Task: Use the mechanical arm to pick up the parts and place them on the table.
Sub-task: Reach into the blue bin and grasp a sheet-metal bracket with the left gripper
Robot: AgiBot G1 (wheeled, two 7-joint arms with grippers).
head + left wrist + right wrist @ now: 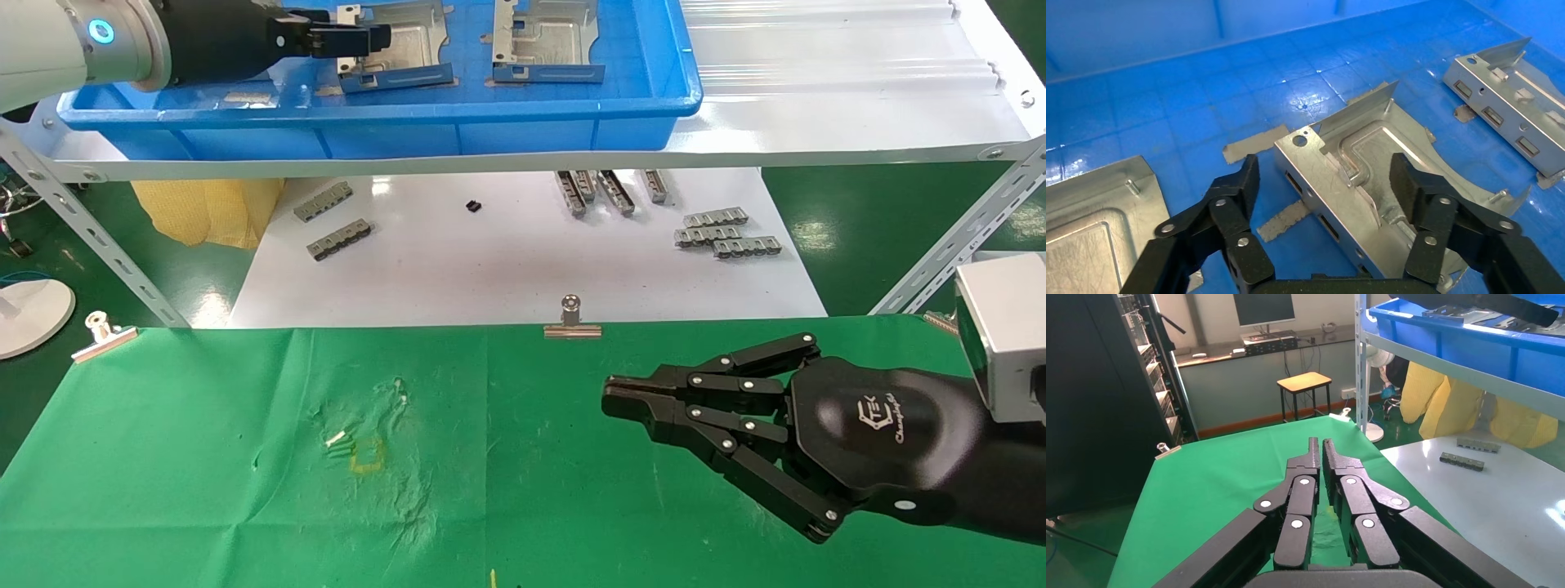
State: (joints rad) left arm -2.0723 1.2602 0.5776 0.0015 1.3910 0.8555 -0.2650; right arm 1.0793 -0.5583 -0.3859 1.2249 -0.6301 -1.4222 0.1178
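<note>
Silver sheet-metal parts (413, 41) (547, 37) lie in a blue bin (490, 122) on the white shelf. My left gripper (359, 37) reaches into the bin. In the left wrist view it (1326, 174) is open, straddling the upturned slotted edge of the middle part (1376, 159): one finger is over the bin floor, the other over the plate. Another part (1511, 110) lies beyond it and one more (1095, 214) on the opposite side. My right gripper (613, 400) (1319, 444) is shut and empty, hovering over the green table (204, 457).
The white shelf (817, 106) stands on slotted angle legs (956, 245). Below it, a white board (507, 261) carries grey slotted strips (727, 233). Binder clips (572, 322) (102, 335) hold the cloth's far edge. A yellow bag (204, 208) sits at the back left.
</note>
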